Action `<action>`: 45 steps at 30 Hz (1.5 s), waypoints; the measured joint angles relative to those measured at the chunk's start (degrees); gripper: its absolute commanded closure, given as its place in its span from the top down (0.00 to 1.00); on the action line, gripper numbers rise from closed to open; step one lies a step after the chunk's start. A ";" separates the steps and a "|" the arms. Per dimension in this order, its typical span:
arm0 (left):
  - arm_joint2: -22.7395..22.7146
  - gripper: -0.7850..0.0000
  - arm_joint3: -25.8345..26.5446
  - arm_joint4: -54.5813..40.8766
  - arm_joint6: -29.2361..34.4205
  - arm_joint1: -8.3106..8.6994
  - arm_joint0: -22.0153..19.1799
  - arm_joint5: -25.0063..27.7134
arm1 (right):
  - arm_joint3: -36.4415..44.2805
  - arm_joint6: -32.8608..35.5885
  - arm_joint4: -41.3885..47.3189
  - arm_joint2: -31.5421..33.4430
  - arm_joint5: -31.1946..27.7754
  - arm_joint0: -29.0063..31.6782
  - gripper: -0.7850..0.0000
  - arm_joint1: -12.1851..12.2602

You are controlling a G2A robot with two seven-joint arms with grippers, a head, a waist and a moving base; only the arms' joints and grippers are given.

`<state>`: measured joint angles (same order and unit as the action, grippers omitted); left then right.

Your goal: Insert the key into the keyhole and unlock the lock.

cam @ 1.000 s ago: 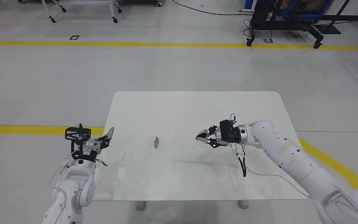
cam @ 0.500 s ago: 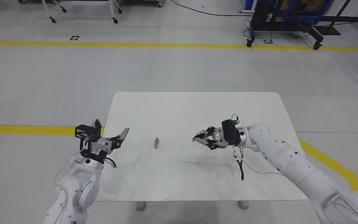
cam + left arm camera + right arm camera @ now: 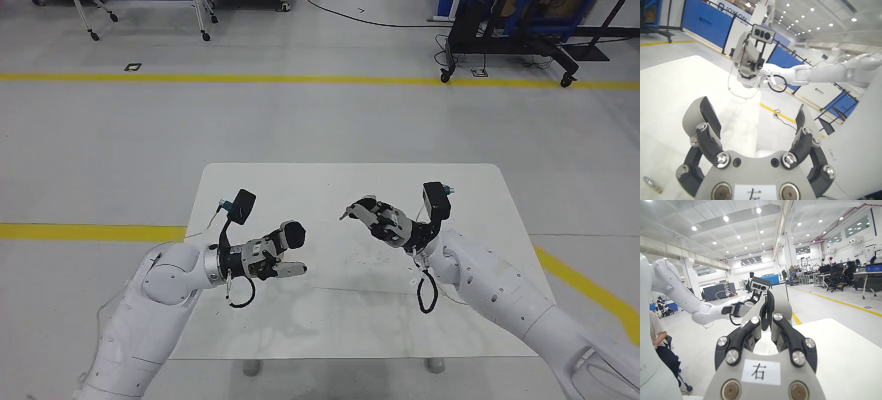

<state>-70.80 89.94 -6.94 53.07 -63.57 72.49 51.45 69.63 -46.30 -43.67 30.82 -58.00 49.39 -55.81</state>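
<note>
A small brass-and-silver piece (image 3: 651,186), the lock or the key, lies on the white table (image 3: 450,190) just beside my left gripper's base. My left gripper (image 3: 297,252) (image 3: 755,113) is raised over the table's middle, open, with nothing between its ribbed pads (image 3: 710,113). In the top view it covers the spot where the brass piece lies. My right gripper (image 3: 348,212) (image 3: 768,303) is raised above the table to the right of centre, its fingers pressed together. From the left wrist view the right gripper (image 3: 742,55) also looks shut. I cannot tell whether it holds anything.
A black cable loop (image 3: 428,290) hangs from my right forearm over the table. The table's left edge (image 3: 195,240) lies near my left elbow. Bare tabletop stretches along the far side and to the right front.
My left arm swung from beyond the table's left edge to the middle, over the brass piece. My right gripper rose and turned toward the far side.
</note>
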 measured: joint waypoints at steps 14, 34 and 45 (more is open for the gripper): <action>5.21 1.00 -4.75 -3.71 1.40 -0.63 -6.13 -3.99 | 0.00 0.00 -0.25 0.01 0.00 0.00 0.00 0.00; 9.59 0.57 -8.85 -3.28 -8.92 -1.98 -7.44 -2.82 | 2.33 26.63 42.04 -3.73 0.00 2.85 0.00 -1.61; 11.30 0.44 -12.23 -5.77 -8.56 -2.30 -9.34 -2.35 | 1.61 40.96 53.01 -1.09 0.00 3.59 0.00 -2.37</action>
<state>-59.50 77.70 -12.71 44.51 -65.87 63.15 49.10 71.24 -5.35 9.33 29.72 -58.00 52.98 -58.19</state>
